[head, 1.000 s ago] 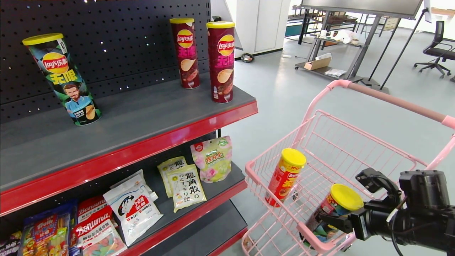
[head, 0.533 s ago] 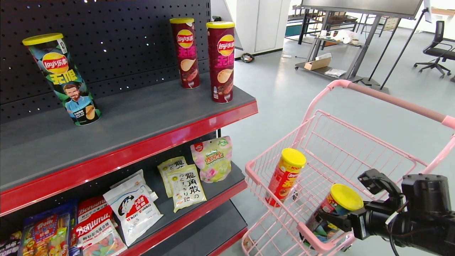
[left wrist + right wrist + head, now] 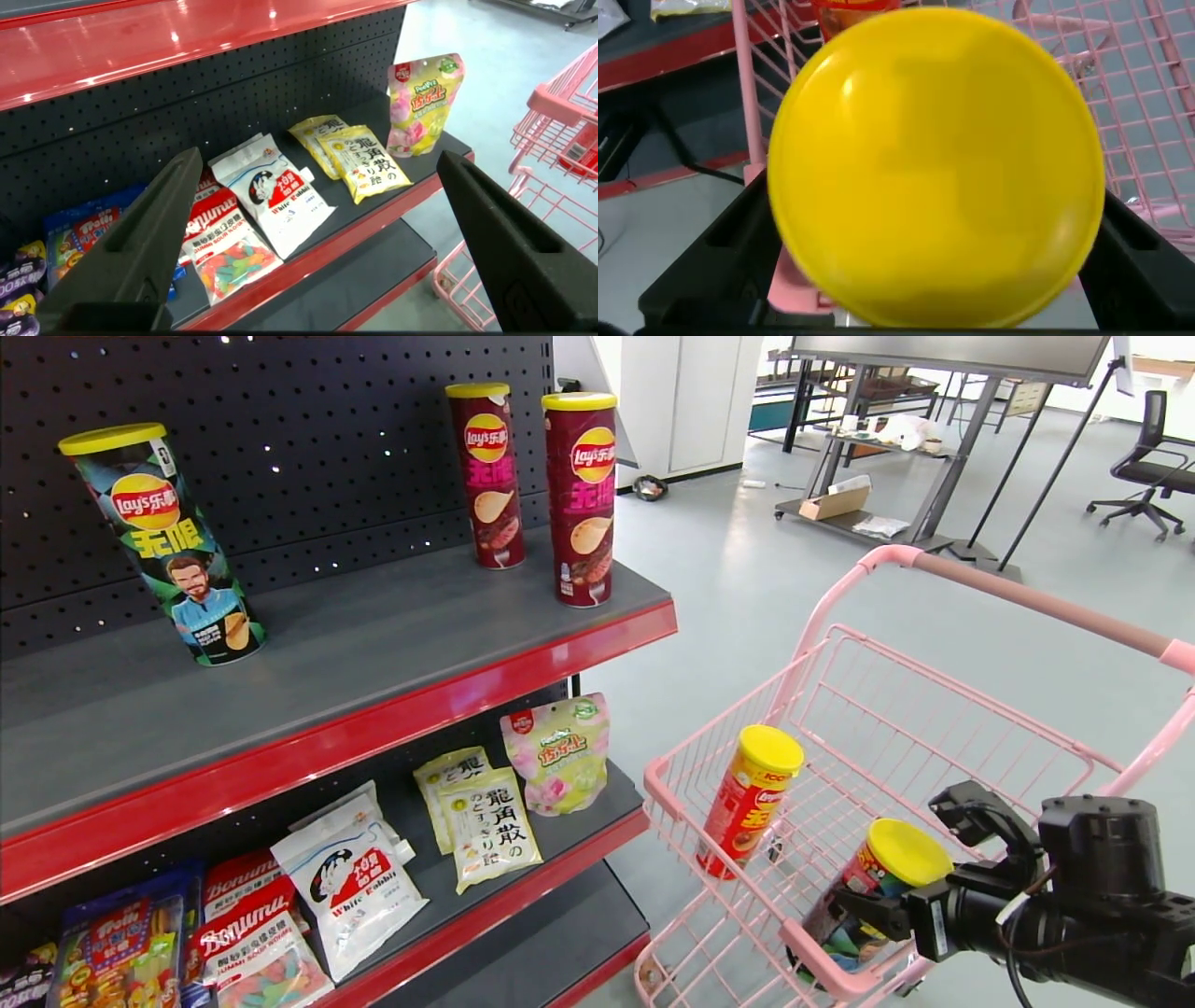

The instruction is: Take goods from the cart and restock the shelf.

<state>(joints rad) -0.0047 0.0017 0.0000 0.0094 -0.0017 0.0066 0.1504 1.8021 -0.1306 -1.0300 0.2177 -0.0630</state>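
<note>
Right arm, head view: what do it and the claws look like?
The right arm is black with thick cylindrical joints, a pale cable looped at the wrist and a white label by the right claw. The left claw has two matte black wedge fingers.

At the lower right of the frame, the black right gripper [image 3: 889,849] is dipping slightly and edging leftward, nearer the yellow-lidded cylindrical chip can [image 3: 910,854] leaning in the pink wire cart [image 3: 709,840].
</note>
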